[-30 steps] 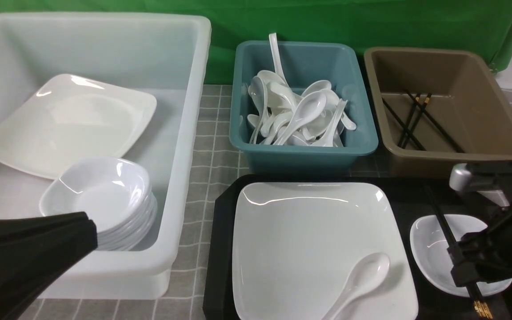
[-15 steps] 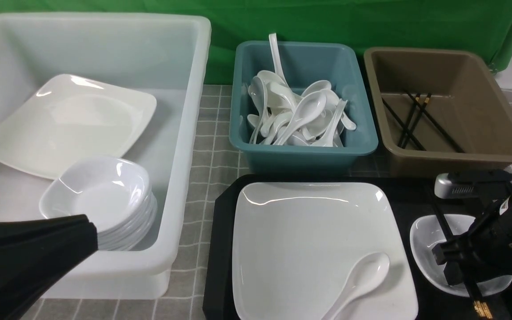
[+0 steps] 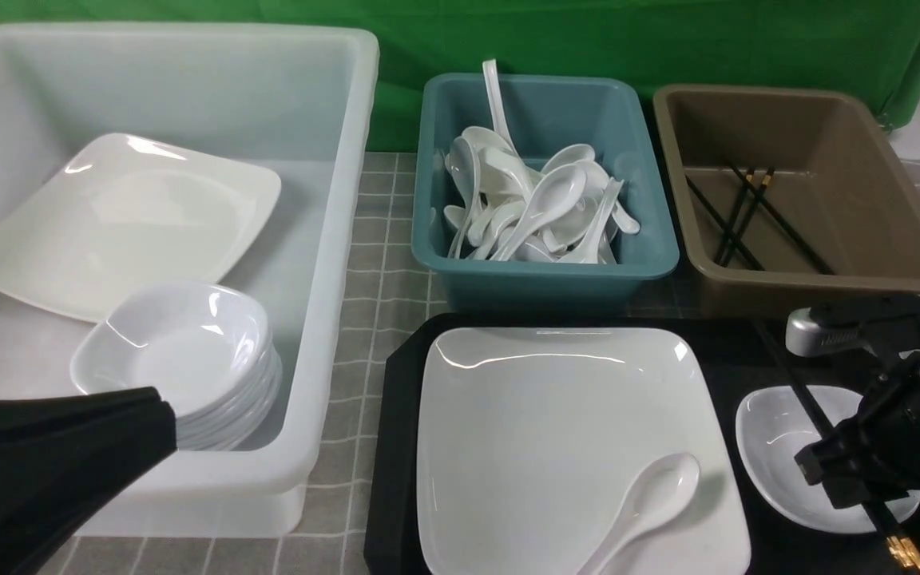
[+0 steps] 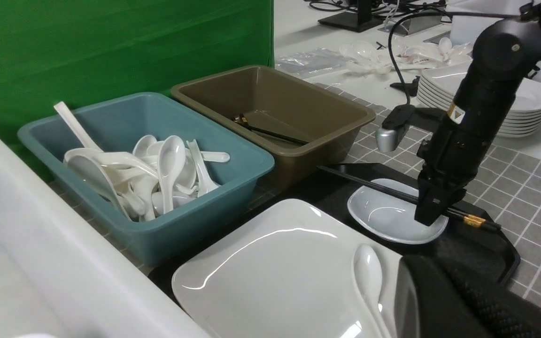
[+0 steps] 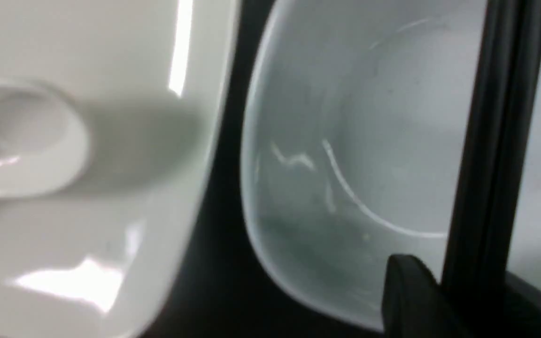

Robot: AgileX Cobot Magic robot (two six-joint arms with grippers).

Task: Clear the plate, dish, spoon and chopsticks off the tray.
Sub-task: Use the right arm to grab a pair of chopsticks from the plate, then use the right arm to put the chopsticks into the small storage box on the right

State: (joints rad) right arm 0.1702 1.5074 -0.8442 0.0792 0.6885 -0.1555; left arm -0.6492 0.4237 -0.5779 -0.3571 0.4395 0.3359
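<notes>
The right claw (image 3: 847, 487) is down on the chopsticks (image 4: 374, 185), gripping point well toward their gold-tipped end. The sticks lie side by side across the dish (image 3: 771, 447) directly beneath the claw, bridging its rim. That lifts them clear of the tray (image 3: 398, 463) and leaves room for fingers on either side, which is probably why the pick is made here and not where they touch the black surface. Taking them first also frees the dish underneath.

The jaws stand narrow around the pair. In the right wrist view one black finger sits just beside the sticks, apparently touching them, but the other finger, on their other side, is only partly in frame, so I cannot tell whether the pinch is complete. The sticks look to be resting on the dish, not raised.

Just to the claw's left lies the plate (image 3: 556, 431), with the spoon (image 3: 652, 495) on its corner nearest the claw. Straight beyond the claw stands the brown tub (image 3: 891, 200), already holding other black sticks, so it is the likely drop point. Beyond and to the left is the teal tub (image 3: 540, 279), full of spoons. All four items are on the tray, so the clearing has barely begun.

The left claw (image 4: 458, 300) waits well off to the left, closed and empty as far as shows.
</notes>
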